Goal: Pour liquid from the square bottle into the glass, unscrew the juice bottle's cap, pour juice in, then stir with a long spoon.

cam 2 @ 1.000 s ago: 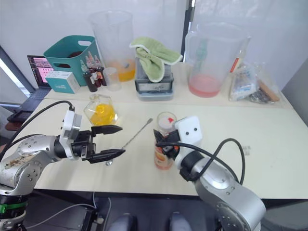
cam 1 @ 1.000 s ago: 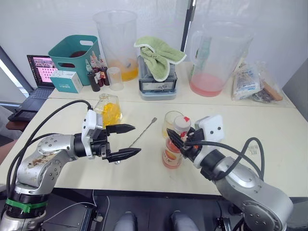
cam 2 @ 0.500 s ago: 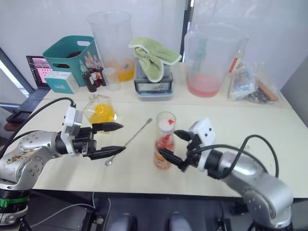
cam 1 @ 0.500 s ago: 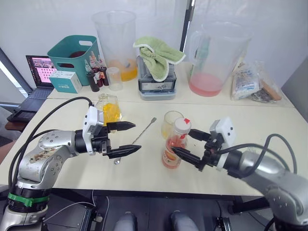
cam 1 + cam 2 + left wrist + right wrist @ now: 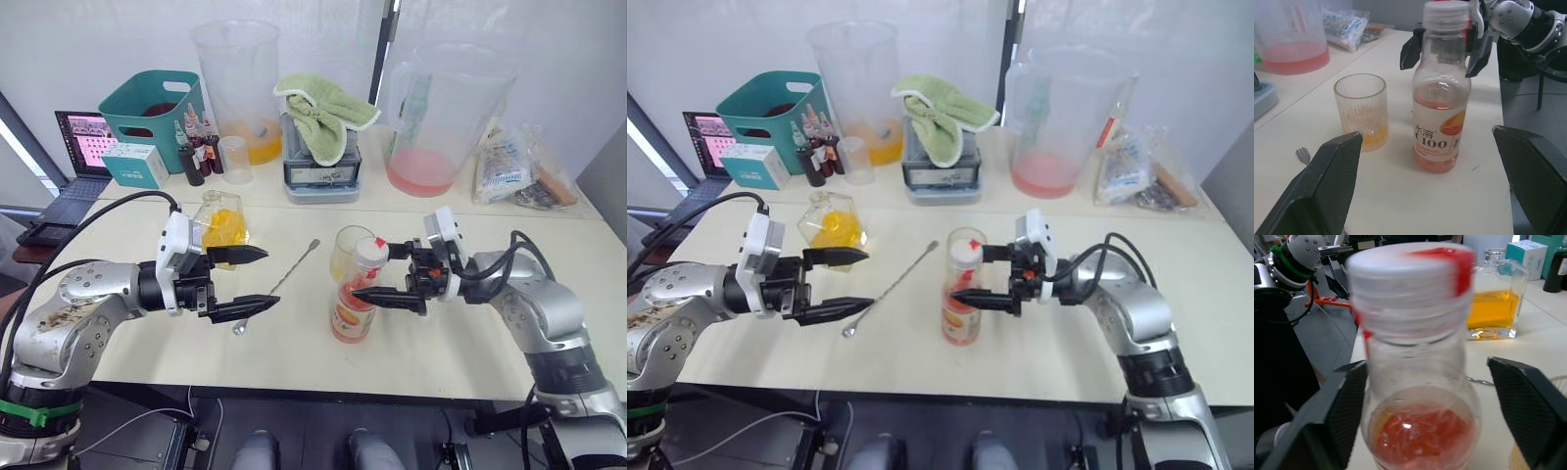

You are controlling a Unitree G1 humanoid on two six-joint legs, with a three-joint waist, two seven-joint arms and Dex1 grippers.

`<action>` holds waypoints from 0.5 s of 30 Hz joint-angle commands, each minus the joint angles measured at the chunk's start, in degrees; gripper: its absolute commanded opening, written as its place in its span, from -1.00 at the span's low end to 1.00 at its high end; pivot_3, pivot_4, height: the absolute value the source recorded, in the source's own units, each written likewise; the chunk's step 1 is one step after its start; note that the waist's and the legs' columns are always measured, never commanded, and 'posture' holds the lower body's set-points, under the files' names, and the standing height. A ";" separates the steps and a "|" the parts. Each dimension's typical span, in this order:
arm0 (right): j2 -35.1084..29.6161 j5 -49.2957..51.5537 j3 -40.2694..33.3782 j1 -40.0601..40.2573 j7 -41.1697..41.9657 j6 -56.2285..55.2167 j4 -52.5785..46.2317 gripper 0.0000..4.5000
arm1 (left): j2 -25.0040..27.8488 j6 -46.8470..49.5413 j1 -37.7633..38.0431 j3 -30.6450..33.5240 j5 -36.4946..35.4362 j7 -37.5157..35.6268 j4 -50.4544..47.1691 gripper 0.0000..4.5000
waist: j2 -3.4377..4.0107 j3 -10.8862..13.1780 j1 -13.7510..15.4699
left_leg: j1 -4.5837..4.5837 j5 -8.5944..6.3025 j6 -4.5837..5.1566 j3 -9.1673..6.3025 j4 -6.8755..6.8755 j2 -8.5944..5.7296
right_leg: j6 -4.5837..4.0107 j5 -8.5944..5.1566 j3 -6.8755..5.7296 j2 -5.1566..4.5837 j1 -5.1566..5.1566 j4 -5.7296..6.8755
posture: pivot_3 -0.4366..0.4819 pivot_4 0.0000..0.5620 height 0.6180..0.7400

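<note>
Table (image 5: 549, 323) carries the task items in front; clutter (jugs, teal bin, towel) sits on the back counter, not relevant

Square bottle (image 5: 221, 226) stands upright on the robot's left side of the table, some yellow liquid left in it, just behind the left gripper (image 5: 253, 282). Left gripper's fingers are spread wide, holding nothing, pointed toward the centre

Juice bottle (image 5: 355, 301) upright mid-table, white cap (image 5: 1445, 11) still on, pink juice up to about the label's top edge. Right gripper (image 5: 386, 274) is level with the bottle's neck, fingers apart on either side of it, not clamped; whether a tip touches I can't tell

Glass (image 5: 1360, 111) sits just behind the juice bottle, close but apart in the left wrist view, thin layer of yellow at the bottom

Long spoon (image 5: 277, 284) lies flat on the table between left gripper and glass, untouched

Status, my read: the square-bottle pour looks done going by the yellow in the glass. Current step is cap removal, already gripped once, now open to grip again. Left: unscrew, pour juice, stir
</note>
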 commanded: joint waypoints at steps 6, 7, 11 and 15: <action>0.36 3.17 -2.65 0.01 0.25 1.54 -3.59 -0.45 | 0.73 -0.05 0.12 1.67 -0.71 0.43 -1.72 1.00 | 0.00 0.00 -0.08 | 0.01 0.00 0.00 -0.03 0.00 0.01 | -0.01 0.01 -0.06 0.00 0.00 0.02 | -0.05 -0.47 1.00; 0.29 3.89 -3.16 0.54 -0.34 2.18 -4.80 -0.47 | 0.60 -0.20 0.18 1.50 -0.59 0.40 -1.69 1.00 | 0.00 0.00 -0.07 | 0.01 0.00 0.00 -0.03 0.00 0.01 | -0.01 0.01 -0.06 0.00 -0.01 0.03 | -0.05 -0.47 1.00; 0.51 6.52 -6.78 5.01 -8.19 5.51 -14.97 -0.47 | -0.11 -1.05 0.15 0.56 -0.11 -0.04 -1.30 1.00 | 0.00 0.00 0.05 | -0.01 0.00 0.00 -0.08 0.00 -0.01 | -0.01 0.01 -0.08 -0.01 -0.02 0.08 | -0.05 -0.47 1.00; 4.72 8.87 -9.86 11.37 -26.69 10.89 -30.52 -0.48 | -0.84 -2.10 0.16 -0.05 0.39 -0.46 -0.49 1.00 | 0.00 0.00 0.02 | -0.06 0.00 0.00 -0.16 -0.01 -0.02 | -0.01 0.01 -0.11 -0.01 -0.05 0.13 | -0.05 -0.47 1.00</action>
